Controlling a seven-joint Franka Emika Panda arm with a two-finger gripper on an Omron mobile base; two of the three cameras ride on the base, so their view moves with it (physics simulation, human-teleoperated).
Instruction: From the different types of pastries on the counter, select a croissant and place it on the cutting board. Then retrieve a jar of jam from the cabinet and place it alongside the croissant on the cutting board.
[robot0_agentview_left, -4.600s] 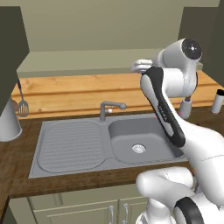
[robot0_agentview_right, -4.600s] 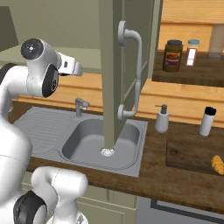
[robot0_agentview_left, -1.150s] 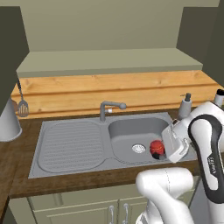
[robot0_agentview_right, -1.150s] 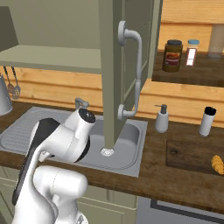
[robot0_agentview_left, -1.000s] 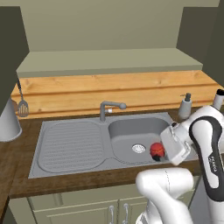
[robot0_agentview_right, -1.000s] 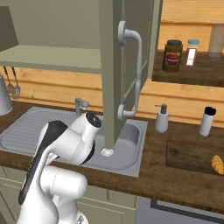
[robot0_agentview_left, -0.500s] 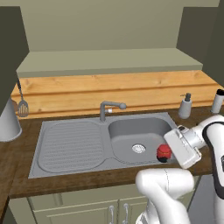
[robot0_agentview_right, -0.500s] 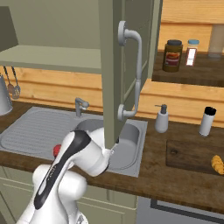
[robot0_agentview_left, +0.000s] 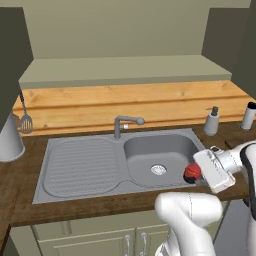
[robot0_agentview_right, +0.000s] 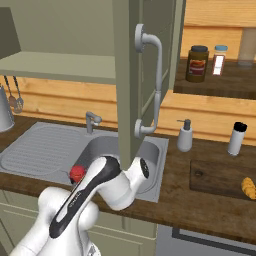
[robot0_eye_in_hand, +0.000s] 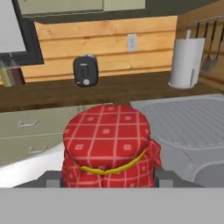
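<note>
The gripper (robot0_agentview_left: 196, 175) is clamped on the small red cloth-topped jam jar (robot0_agentview_left: 191, 172), held low over the front edge of the grey steel sink (robot0_agentview_left: 90, 165). Along the dark wood-grain worktop (robot0_agentview_right: 210, 210), the golden croissant (robot0_agentview_right: 247, 187) lies on the dark rectangular cutting board (robot0_agentview_right: 215, 177).
</note>
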